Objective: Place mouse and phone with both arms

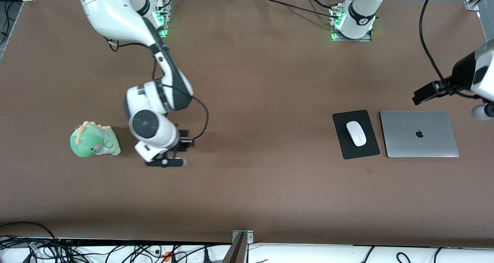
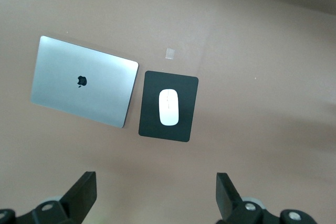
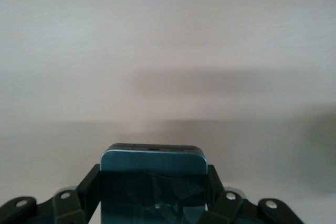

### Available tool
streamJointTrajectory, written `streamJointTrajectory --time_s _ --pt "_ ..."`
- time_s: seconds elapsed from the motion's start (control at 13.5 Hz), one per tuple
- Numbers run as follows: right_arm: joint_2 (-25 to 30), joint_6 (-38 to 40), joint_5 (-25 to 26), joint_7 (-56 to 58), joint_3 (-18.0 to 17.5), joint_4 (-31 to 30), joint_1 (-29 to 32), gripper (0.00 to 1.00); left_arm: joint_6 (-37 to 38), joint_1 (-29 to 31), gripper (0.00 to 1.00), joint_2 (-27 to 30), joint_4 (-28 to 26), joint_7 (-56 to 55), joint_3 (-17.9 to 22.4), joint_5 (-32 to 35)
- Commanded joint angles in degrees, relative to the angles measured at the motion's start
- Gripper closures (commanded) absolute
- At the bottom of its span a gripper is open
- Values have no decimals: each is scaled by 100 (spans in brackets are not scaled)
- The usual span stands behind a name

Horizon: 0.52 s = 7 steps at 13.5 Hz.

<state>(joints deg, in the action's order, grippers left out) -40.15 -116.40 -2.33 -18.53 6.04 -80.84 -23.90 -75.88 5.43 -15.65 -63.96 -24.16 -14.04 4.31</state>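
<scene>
The mouse [image 1: 356, 133] lies on the mouse pad [image 1: 355, 150], just beside the closed laptop [image 1: 418, 134] on the side toward the right arm's end of the worktop [image 1: 262, 81], its long axis roughly parallel to the laptop's near side edge. The left gripper [image 2: 155, 192] hangs over the worktop near the laptop, fingers spread wide and holding nothing. The right gripper [image 1: 166, 162], well apart from the laptop and beside the green plush dinosaur [image 1: 93, 140], is clamped on the phone [image 3: 153, 182], whose free short end points away from the wrist.
</scene>
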Motion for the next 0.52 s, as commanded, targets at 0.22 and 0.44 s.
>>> streamJointTrajectory --time_s 0.22,0.44 --pt "1061 -2145 -101 658 -51 -2503 649 85 -311 99 0 1281 -1440 886 391 -343" --pt "1070 -3210 -101 1201 -51 -3226 851 85 -603 -174 0 1810 -2199 1220 744 -352"
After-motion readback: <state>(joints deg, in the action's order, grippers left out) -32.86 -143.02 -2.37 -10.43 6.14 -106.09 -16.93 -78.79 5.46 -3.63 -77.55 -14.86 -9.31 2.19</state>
